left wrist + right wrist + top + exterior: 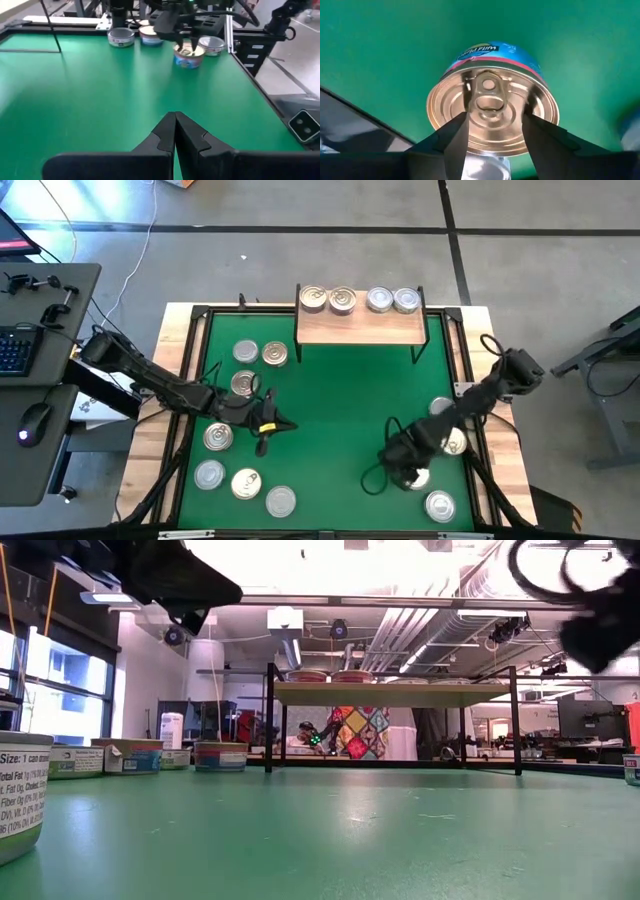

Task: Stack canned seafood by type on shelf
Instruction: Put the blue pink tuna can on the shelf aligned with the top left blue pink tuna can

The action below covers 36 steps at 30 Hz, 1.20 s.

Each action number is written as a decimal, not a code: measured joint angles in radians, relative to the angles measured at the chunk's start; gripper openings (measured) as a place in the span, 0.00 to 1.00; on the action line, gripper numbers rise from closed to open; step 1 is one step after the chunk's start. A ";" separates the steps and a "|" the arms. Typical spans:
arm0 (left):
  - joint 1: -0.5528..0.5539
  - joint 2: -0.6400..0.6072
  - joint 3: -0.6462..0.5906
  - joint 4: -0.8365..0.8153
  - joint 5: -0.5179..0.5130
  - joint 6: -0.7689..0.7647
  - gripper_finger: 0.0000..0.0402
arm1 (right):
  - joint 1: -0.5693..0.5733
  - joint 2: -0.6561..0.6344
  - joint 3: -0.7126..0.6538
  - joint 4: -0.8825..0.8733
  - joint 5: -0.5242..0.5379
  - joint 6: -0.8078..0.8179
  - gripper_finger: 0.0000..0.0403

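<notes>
The wooden shelf (360,327) stands on black legs at the mat's far edge. It carries two gold-lidded tins (328,299) and two silver-lidded tins (392,300). My left gripper (268,426) (175,131) is shut and empty over the mat, just right of the left cluster of tins (243,383). My right gripper (405,468) (495,132) is open and points down over a gold-lidded, blue-labelled tin (492,107) (189,54) that sits flat on the mat near the right edge. Its fingers stand on either side of the pull tab. My right gripper comes at the gold-lidded tin from above, one finger (452,140) on each side of the pull tab (487,95). Whether the fingertips touch the lid I cannot tell. The tin rests flat on the mat.
Several more tins (440,505) (455,442) lie left of the left gripper (246,483) and around the right gripper,. The green mat (340,410) has free room in its middle, in front of the shelf (390,693). A black frame borders the mat (150,450).
</notes>
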<state>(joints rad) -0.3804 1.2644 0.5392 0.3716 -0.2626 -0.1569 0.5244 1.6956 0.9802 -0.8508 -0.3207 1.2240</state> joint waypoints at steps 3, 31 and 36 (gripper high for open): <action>-0.012 0.000 0.000 0.001 -0.023 0.002 0.00 | -0.037 -0.006 0.020 0.001 0.068 -0.082 0.45; 0.018 0.002 0.000 0.017 -0.039 0.009 0.00 | 0.202 -0.073 0.145 -0.076 0.788 -0.061 0.56; 0.035 0.005 0.000 0.018 -0.040 -0.058 0.00 | 0.159 -0.052 0.124 -0.062 0.710 -0.261 0.77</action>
<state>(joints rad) -0.3450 1.2689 0.5392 0.3896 -0.3024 -0.2150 0.6831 1.6433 1.1042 -0.9129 0.3896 0.9633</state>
